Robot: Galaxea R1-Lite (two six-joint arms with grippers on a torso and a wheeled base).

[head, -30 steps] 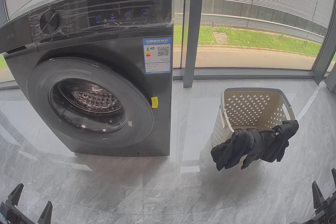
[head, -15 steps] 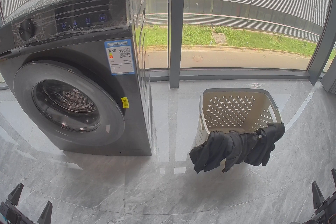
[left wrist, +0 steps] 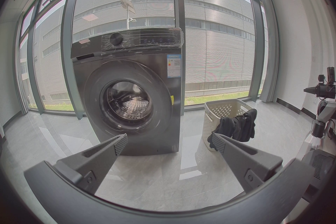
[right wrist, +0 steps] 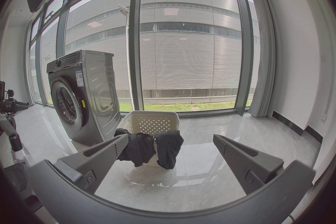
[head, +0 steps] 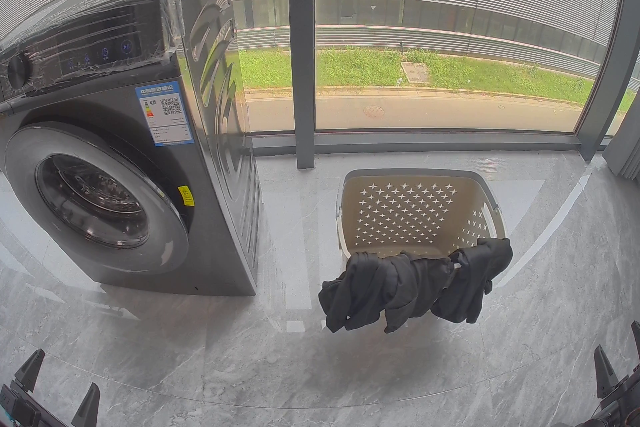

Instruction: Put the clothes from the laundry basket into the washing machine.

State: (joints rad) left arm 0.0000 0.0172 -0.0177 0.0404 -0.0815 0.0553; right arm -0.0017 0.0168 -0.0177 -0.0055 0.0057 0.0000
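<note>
head view: black clothes hide laundry basket near rim; left claw, right claw spread, empty.

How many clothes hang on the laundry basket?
2 seem to, on the laundry basket: a larger dark clump over its near rim, a smaller dark clump by its right handle; maybe joined.

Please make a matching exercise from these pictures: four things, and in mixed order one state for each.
Things:
1. grey front-loading washing machine
2. cream plastic laundry basket
3. black clothes
4. left gripper

States:
A. draped over a rim
B. open, holding nothing
C. round door shut
D. walls full of small holes

Pairs: 1-C, 2-D, 3-A, 4-B
</note>
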